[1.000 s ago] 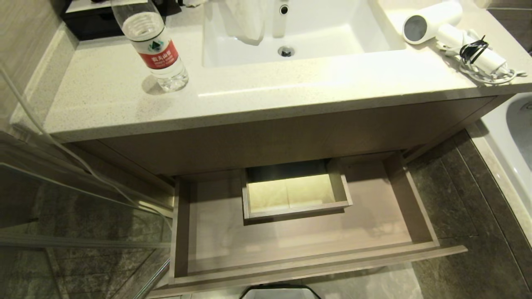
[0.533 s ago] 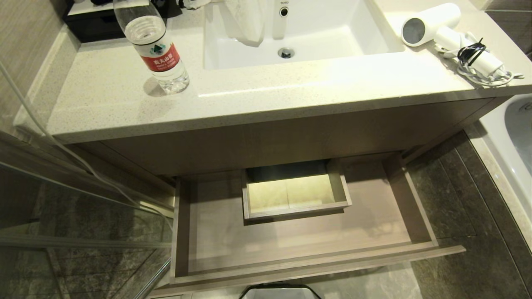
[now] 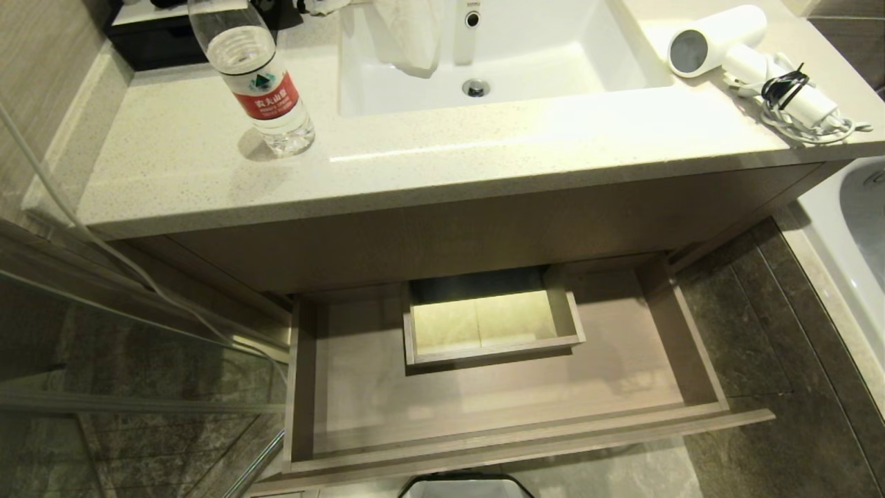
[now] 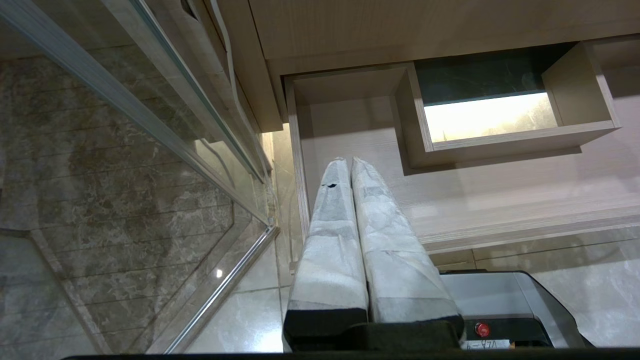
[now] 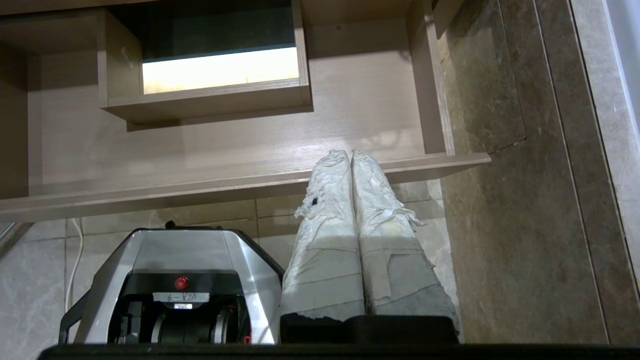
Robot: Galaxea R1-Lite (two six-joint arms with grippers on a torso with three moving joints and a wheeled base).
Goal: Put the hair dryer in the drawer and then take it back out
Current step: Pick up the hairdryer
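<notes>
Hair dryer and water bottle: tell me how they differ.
The hair dryer lies on its side at the countertop's right end; the water bottle stands upright at the left. The hair dryer is opaque white with a bundled cord; the water bottle is clear with a red label. Both rest on the countertop.

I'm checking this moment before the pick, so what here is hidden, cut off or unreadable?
- Hair dryer: in the head view only; its cord's plug end is lost in the coiled cord.
- Drawer: its front face is out of sight from above, in every view.
- Water bottle: its top is cut off by the head view's edge.
- Left claw and right claw: absent from the head view.
</notes>
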